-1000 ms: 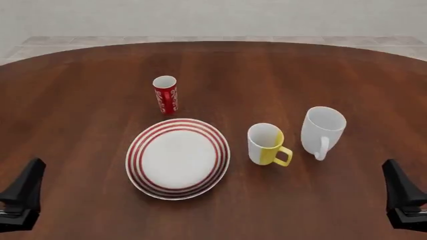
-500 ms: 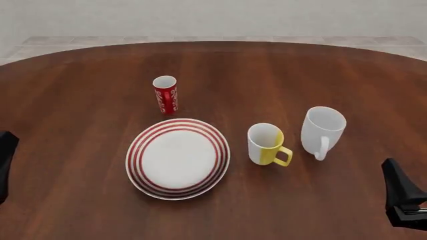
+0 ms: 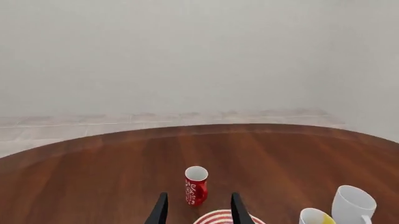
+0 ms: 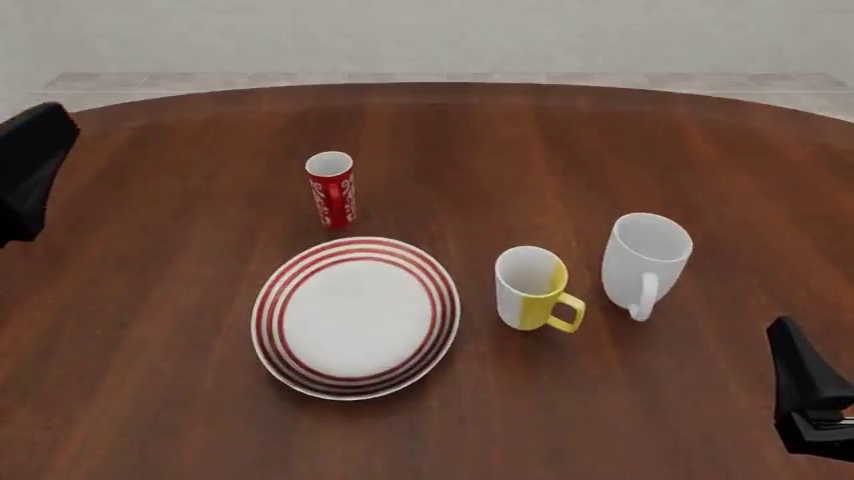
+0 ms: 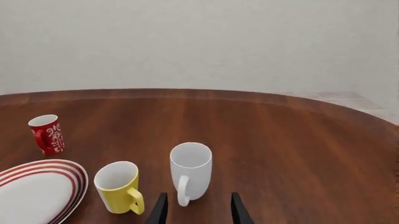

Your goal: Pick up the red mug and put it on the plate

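The red mug (image 4: 331,188) with its white swirl pattern stands upright on the table just beyond the plate (image 4: 355,317). Through the left wrist camera the red mug (image 3: 195,185) appears ahead between the open fingers of my left gripper (image 3: 197,211), well apart from them, with the plate (image 3: 221,218) rim below it. In the front view only a dark part of the left arm (image 4: 30,170) shows at the far left edge. My right gripper (image 5: 197,210) is open and empty, low at the near right (image 4: 811,405). The right wrist view also holds the red mug (image 5: 47,134) and the plate (image 5: 39,192).
A white-and-yellow mug (image 4: 535,289) stands right of the plate, and a plain white mug (image 4: 645,262) right of that. In the right wrist view the white mug (image 5: 190,172) is straight ahead, with the yellow mug (image 5: 119,187) beside it.
The left arm has risen and moved forward along the left edge, from the near-left corner to level with the red mug. The right arm, mugs and plate have not moved.
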Controlling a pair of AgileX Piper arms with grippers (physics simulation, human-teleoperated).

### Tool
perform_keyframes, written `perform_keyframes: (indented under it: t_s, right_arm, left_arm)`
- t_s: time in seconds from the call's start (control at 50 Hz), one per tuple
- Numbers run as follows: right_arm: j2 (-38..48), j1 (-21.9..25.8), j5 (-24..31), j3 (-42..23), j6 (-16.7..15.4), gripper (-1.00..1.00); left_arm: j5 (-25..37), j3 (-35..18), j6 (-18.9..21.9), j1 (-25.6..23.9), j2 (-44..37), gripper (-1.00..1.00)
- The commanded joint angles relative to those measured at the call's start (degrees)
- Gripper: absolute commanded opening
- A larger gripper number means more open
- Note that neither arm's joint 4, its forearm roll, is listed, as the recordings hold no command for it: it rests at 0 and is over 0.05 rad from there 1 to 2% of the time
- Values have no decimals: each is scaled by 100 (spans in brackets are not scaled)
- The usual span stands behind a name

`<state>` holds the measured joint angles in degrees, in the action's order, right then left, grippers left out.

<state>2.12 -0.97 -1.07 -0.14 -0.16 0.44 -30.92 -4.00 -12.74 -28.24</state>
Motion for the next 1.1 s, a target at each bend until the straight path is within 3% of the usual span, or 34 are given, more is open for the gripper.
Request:
perform_keyframes:
  t_s: [0.02, 0.08, 0.14, 0.22, 0.3, 0.54, 0.56, 0.66, 1.1]
  right_arm:
    - [-13, -16, 15, -12, 15, 100]
    - [-10, -13, 11, -12, 11, 100]
    - [-22, -23, 18, -13, 12, 100]
    - [-36, -38, 24, -11, 8, 100]
    - [-10, -28, -2, -6, -10, 100]
    - [27, -22, -26, -2, -27, 100]
    - [24, -26, -27, -3, -28, 100]
    - [5, -35, -16, -2, -27, 100]
    - [19, -29, -47, 12, -32, 100]
  left_arm:
    - [-27, -1043, -64, -370, -1335, 100]
    - [12, -1290, -124, -420, -1789, 100]
    - [461, -1972, -176, -452, -2238, 100]
    - [503, -2325, -309, -529, -2499, 100]
    - [489, -2508, -239, -725, -2833, 100]
    - [501, -3053, -262, -698, -3806, 100]
    - [639, -3136, -246, -476, -3952, 100]
    - [612, -3242, -174, -622, -4257, 100]
    - [458, -3855, -198, -342, -5710, 100]
